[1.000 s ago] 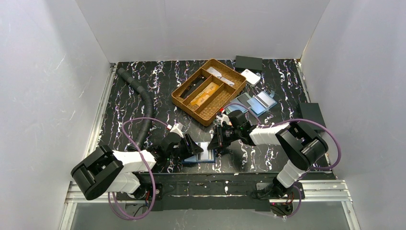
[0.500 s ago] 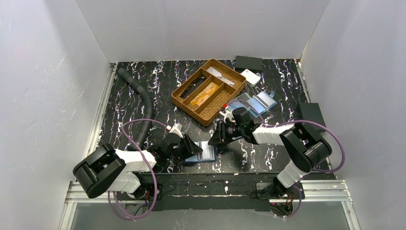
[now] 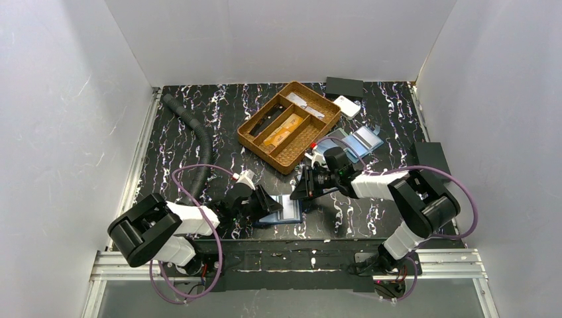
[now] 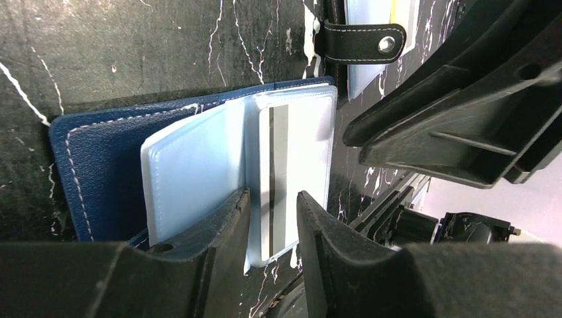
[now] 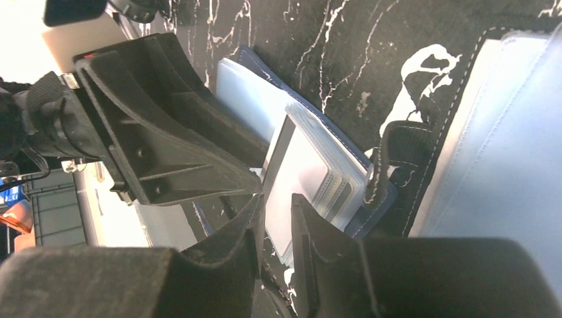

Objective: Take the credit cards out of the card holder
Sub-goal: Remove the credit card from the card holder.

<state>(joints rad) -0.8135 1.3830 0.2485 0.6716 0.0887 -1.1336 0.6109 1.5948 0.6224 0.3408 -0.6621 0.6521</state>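
The card holder [image 3: 286, 211] lies open near the front edge, dark blue with clear sleeves [image 4: 192, 165]. One credit card [image 4: 275, 165], pale with a dark stripe, sits in the top sleeve. My left gripper [image 4: 273, 195] [image 3: 270, 204] is low over the holder's left side. Its jaws stand a little apart, straddling the near end of that sleeve. My right gripper [image 5: 278, 199] [image 3: 301, 189] comes in from the right, jaws narrowly apart over the sleeve stack [image 5: 311, 172], beside the holder's strap [image 5: 391, 159]. Neither holds anything.
A second open blue holder [image 3: 351, 141] lies behind the right arm, its panel [image 5: 504, 132] close to the strap. A woven divided tray [image 3: 289, 126] stands mid-table and a black hose [image 3: 199, 142] curves at left. A white object [image 3: 347, 106] and black boxes [image 3: 344, 87] [image 3: 432, 156] sit at the back right.
The right gripper has shifted a little up and back along the holder's edge. The left gripper has barely moved. The holder has slid slightly to the right.
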